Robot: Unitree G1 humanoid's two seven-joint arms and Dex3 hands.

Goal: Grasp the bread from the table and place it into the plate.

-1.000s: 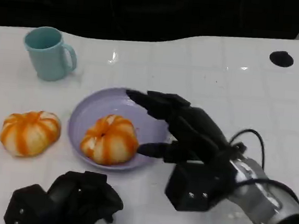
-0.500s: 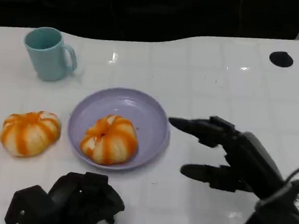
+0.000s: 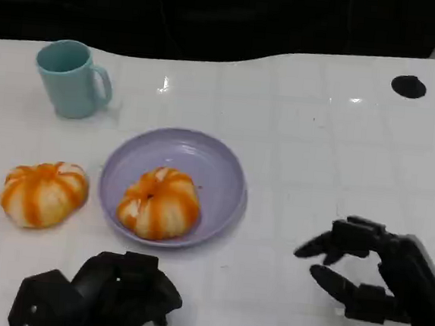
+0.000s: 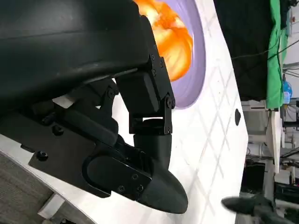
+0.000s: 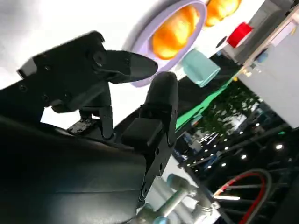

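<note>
Sitting in the purple plate (image 3: 224, 171) is one bread (image 3: 159, 202), the right robot hand (image 3: 379, 280) released, empty.

White bench (image 3: 327, 134), teal mug (image 3: 71, 78) far left, purple plate (image 3: 216, 174) centre, orange-striped bread (image 3: 43, 192) left of it, black disc (image 3: 409, 86) far right
</note>
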